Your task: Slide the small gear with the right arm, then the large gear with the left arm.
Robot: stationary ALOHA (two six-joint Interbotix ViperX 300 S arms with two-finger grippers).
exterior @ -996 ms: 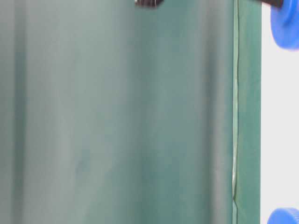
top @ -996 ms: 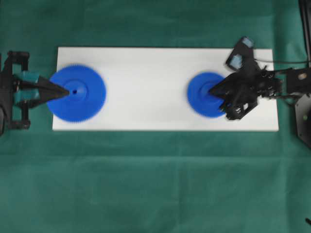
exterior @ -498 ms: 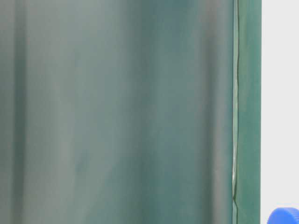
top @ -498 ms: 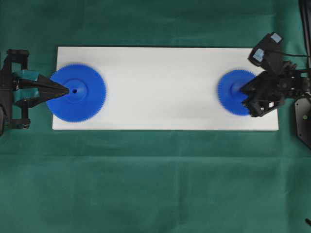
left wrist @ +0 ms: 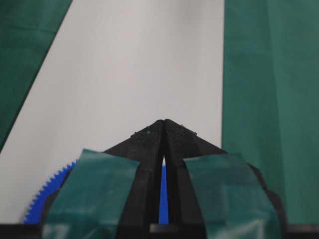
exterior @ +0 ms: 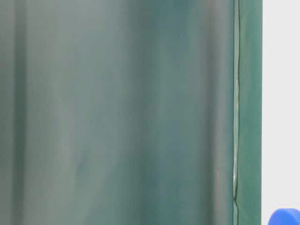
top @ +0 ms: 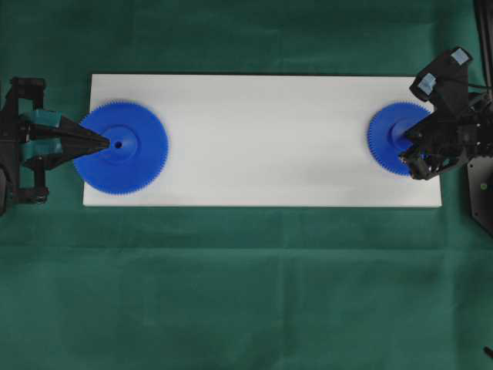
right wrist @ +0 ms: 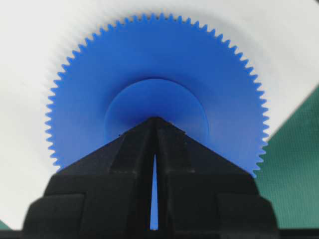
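Small gear at white board right end, right tool pressed together on hub; left tool pressed together on large gear, board's left end.

Both arms are black. The left arm has a pointed black gripper wrapped in teal tape; the right arm carries two small light blue-grey tags.
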